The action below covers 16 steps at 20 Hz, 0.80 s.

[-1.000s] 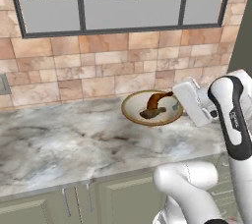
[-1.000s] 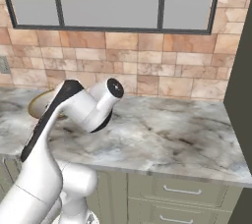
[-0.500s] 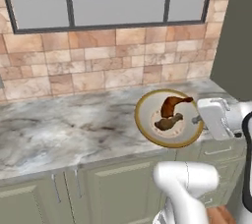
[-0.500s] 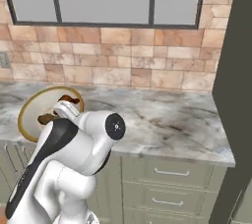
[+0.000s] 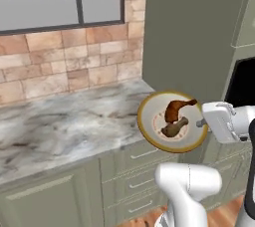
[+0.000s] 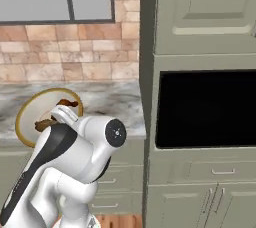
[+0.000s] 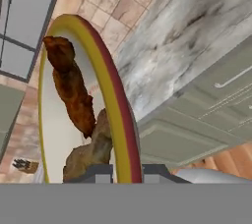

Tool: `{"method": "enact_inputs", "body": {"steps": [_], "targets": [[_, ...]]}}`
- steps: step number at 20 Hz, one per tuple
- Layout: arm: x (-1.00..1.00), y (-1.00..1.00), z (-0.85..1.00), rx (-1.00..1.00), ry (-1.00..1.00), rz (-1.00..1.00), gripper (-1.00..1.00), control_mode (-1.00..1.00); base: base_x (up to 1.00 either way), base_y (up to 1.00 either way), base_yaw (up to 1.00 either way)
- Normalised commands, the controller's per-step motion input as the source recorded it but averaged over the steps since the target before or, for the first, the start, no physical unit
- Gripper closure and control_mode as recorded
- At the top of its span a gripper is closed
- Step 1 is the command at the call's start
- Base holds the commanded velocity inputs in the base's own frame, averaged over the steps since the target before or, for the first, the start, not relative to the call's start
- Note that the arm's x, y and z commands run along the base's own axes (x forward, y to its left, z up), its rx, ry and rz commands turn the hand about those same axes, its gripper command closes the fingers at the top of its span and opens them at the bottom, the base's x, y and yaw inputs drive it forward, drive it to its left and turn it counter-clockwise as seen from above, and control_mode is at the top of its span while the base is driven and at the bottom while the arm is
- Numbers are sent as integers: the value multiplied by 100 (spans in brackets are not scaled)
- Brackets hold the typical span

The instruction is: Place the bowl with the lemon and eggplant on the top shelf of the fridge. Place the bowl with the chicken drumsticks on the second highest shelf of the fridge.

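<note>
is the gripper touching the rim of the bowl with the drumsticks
Touching. In the hand view the gripper is shut on the rim of the bowl, one fingertip on each side.

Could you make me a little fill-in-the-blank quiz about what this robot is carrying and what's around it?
1. The gripper is shut on the rim of a shallow ____.
2. Inside the dish lie two chicken drumsticks coloured reddish-____.
3. The countertop beside the arm has a ____ pattern.
4. The wall behind the counter is covered in ____.

Missing words: bowl; brown; marble; tiles
</note>
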Motion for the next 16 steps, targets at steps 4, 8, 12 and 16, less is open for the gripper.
{"method": "enact_inputs", "body": {"steps": [4,8,12,16], "targets": [[0,0,0,0,0,0,100,100,22,-100,-31],[0,0,0,0,0,0,100,100,0,-100,-25],[0,0,0,0,0,0,100,100,-11,-100,-22],[0,0,0,0,0,0,100,100,14,-100,-23]]}}
